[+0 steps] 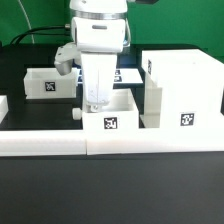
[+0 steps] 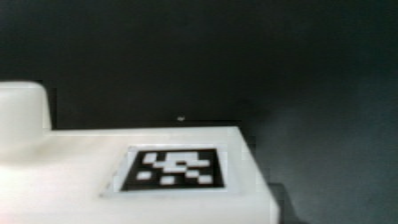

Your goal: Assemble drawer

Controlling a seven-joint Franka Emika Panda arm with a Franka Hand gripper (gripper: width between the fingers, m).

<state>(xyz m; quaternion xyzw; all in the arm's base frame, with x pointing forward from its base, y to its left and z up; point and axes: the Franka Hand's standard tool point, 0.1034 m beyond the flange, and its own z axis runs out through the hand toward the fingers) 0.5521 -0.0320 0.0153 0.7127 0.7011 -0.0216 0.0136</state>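
Observation:
The drawer's tall boxy housing stands at the exterior view's right. One small open-top tray sits at the front centre against the low border wall, with a knob on its left side. A second tray lies at the back left. My gripper reaches straight down onto the front tray's left part. Its fingertips are low at the tray, and I cannot tell whether they are closed on it. In the wrist view a white tagged face fills the near field with a white rounded part beside it. No fingers show there.
The long low white border wall runs along the front of the black table. The marker board lies behind the arm. A white piece shows at the exterior view's left edge.

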